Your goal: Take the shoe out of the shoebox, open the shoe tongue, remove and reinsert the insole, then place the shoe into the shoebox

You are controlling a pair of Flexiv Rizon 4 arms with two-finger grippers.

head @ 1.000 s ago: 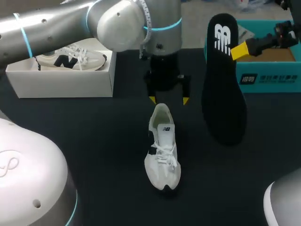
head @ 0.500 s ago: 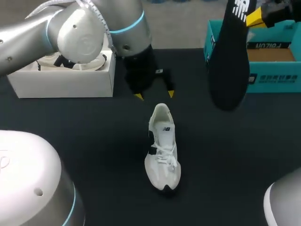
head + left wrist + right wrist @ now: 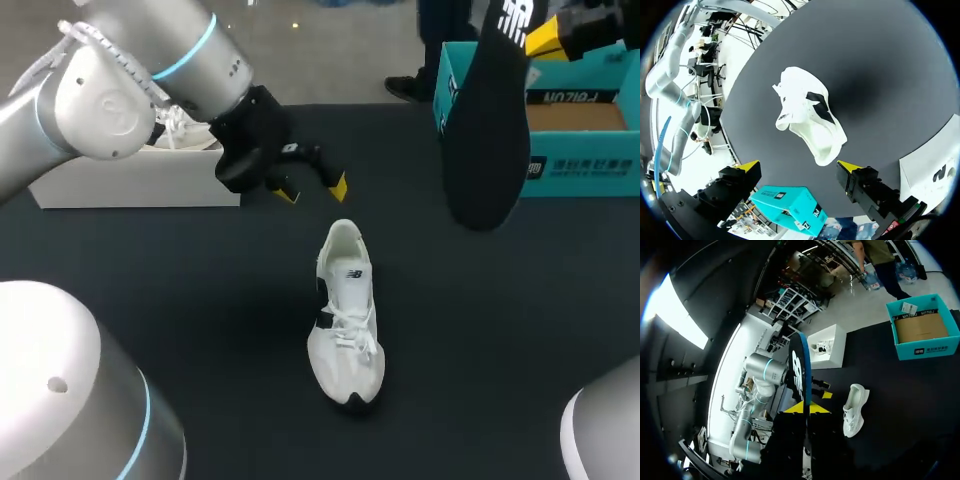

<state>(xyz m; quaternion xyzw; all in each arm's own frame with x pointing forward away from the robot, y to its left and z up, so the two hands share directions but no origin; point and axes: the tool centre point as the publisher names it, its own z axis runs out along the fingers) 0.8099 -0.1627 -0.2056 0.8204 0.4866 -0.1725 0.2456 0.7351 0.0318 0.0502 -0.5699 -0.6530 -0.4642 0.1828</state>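
Left arm: comes in from the left, end effector [image 3: 313,190] hovering, fingers spread wide.
Right end effector [image 3: 538,38]: held high, clamped on the insole [image 3: 485,150].

A robot lab bench, that's the setting: a broad matte black table [image 3: 200,330] laid out as a test surface, and over it a thick silver metal left arm [image 3: 100,100] with a glowing blue ring at its joint, coming in from the side. Up high, the yellow-tipped right gripper [image 3: 804,409] pinches a long black foam insole [image 3: 487,130] clear of the table. The props look staged for a trial: a white lace-up sneaker [image 3: 347,320] lying alone mid-table, a white open cardboard shoebox [image 3: 130,180] at one far corner, a teal open cardboard shoebox [image 3: 590,165] at the other
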